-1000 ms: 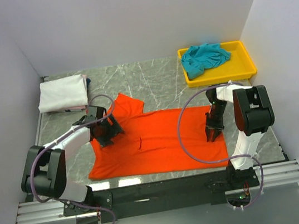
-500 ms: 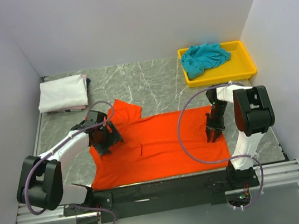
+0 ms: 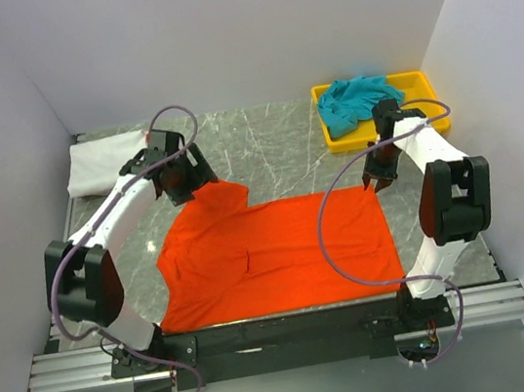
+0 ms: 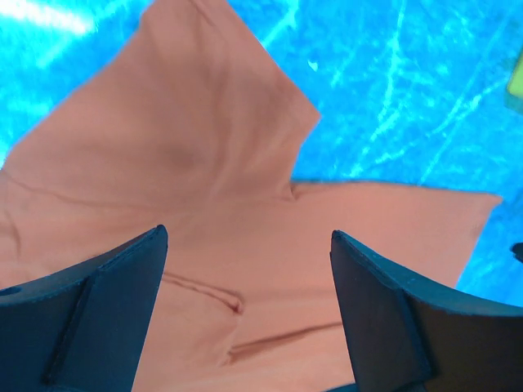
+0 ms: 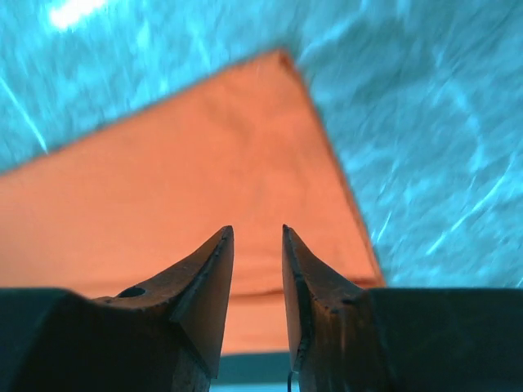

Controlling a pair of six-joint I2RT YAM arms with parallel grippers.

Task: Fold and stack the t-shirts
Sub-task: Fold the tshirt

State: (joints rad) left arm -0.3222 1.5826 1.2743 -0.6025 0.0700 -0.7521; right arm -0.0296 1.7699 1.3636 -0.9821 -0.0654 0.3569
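The left pincer (image 3: 183,176) hangs with its jaws spread wide and nothing between them, over the far-left part of the orange-red t-shirt (image 3: 280,252). In the left wrist view the far sleeve (image 4: 221,122) lies directly below and a little ahead of the spread fingers (image 4: 122,278). That sleeve juts out toward the back of the tabletop (image 3: 274,145).

The shirt lies flat in the middle of the tabletop, its long axis running left to right. The sleeves are at the left end and the straight hem at the right, so the neck end appears to point left. The left arm is therefore nearer the sleeves.

The right pincer (image 3: 379,178) holds its jaws only a narrow gap apart and is empty. It hovers just above the shirt's far-right hem corner (image 5: 282,57), which in the right wrist view lies ahead of the fingertips. The right arm is the nearer one to the hem, so each arm probably takes its own far-edge point and folds toward the near side.

The white t-shirt (image 3: 109,164) sits folded at the far left. The teal t-shirt (image 3: 356,101) lies crumpled in the yellow tray (image 3: 433,116) at the far right.
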